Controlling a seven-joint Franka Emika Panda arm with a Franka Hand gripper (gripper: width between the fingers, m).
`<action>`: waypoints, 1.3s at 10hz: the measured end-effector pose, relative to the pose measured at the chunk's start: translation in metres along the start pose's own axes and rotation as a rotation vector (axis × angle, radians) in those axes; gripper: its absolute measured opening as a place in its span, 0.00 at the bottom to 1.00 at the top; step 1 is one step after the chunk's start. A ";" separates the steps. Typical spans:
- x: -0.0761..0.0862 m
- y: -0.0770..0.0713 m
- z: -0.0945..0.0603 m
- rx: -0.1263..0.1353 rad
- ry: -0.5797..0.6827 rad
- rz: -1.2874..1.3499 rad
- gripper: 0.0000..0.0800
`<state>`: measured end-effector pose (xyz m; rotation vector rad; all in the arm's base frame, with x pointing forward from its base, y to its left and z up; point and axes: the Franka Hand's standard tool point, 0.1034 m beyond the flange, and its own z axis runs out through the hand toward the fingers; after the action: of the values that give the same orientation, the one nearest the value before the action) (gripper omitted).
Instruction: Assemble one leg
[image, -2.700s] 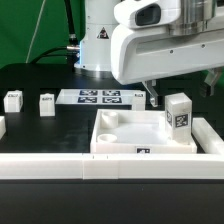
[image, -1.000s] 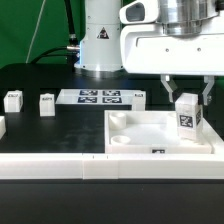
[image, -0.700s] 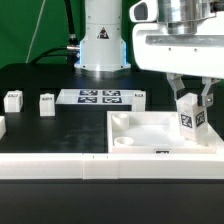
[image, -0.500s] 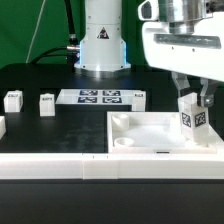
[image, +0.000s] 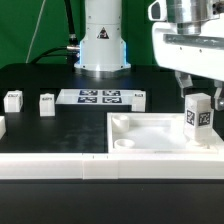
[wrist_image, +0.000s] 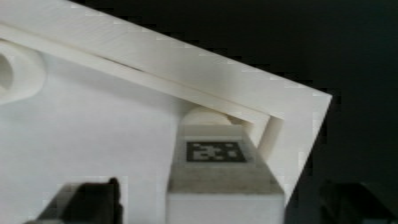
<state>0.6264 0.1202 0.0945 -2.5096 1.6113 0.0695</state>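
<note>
The leg (image: 198, 112), a small white post with a marker tag, stands upright in the near corner of the white square tabletop (image: 150, 137), at the exterior view's right. My gripper (image: 198, 91) hangs right over the leg's top. In the wrist view the leg (wrist_image: 222, 165) sits in the corner of the tabletop (wrist_image: 107, 140). The dark fingers (wrist_image: 89, 200) stand on either side of the leg with a gap at each side. The gripper (wrist_image: 222, 202) is open around the leg.
Two more legs (image: 13, 99) (image: 46, 102) stand at the exterior view's left and another small part (image: 137, 97) lies beside the marker board (image: 98, 97). A white rail (image: 50, 166) runs along the front. The robot base (image: 100, 45) stands behind.
The gripper, the leg and the tabletop have shifted toward the exterior view's right. The fingers, close on the leg earlier, now stand apart from it.
</note>
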 end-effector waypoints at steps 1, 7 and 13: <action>0.000 0.000 0.000 -0.003 -0.005 -0.039 0.78; 0.002 0.000 0.004 -0.034 -0.012 -0.691 0.81; -0.002 0.000 0.009 -0.057 0.005 -1.208 0.81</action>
<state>0.6260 0.1234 0.0857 -3.0303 -0.1025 -0.0404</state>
